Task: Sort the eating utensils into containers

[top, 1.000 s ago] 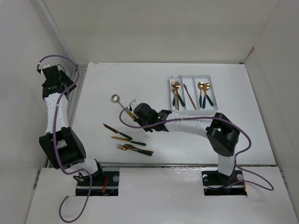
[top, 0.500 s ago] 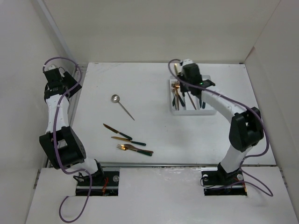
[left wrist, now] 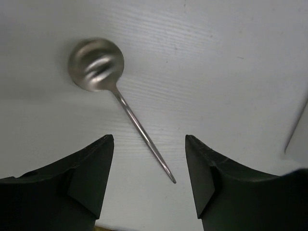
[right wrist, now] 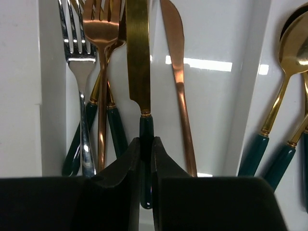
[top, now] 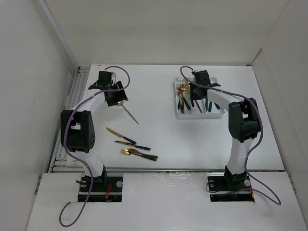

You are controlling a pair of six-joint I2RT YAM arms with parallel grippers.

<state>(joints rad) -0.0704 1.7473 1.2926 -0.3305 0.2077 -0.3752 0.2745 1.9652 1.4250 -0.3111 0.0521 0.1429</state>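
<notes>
Knife (right wrist: 138,57) in tightly closed right tool (right wrist: 146,148)

The left arm (top: 83,107) and right arm (top: 239,126) are white tubes linked by bulky black joints, each trailed by a purple cable (top: 61,217). The left pincer (left wrist: 148,139) and right pincer (right wrist: 146,140) have matte black wedge fingers (left wrist: 72,183); red wiring (top: 109,186) seemingly marks the left base (top: 98,185).
</notes>
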